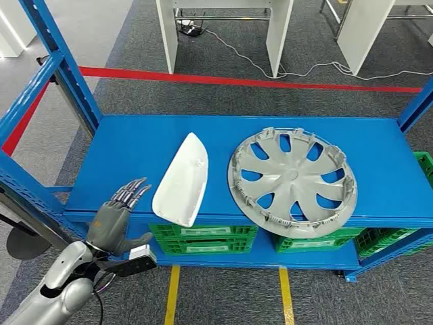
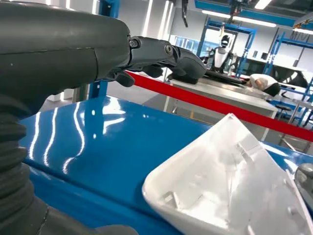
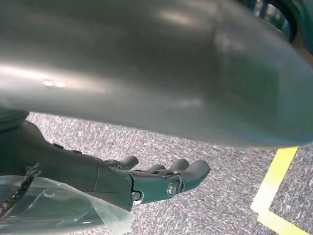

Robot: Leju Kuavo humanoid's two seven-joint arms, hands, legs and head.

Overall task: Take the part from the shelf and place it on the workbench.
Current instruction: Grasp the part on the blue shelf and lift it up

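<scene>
Parts on my screen run from big to small. I see the blue metal shelf (image 1: 128,145), glossy enough to throw back the ceiling lights in my left wrist view. Next down is the grey plastic wheel cover (image 1: 292,180), round, with curved spokes and small clips around its rim, lying flat on the right half of the shelf and hanging slightly past the front edge. Left of it, apart from it, lies the white part (image 1: 182,180), a smooth, rounded-triangle plastic shell with a raised lip, its wide end overhanging the front edge. Green slotted crates (image 1: 203,235) sit on the level below; I can read no writing on them. My left hand (image 1: 115,218) hovers at the shelf's front edge just beside the white part, fingers straight and slightly apart, holding nothing. My right hand (image 3: 147,181) hangs over grey carpet and yellow floor tape (image 3: 275,188), fingers loosely extended, empty.
</scene>
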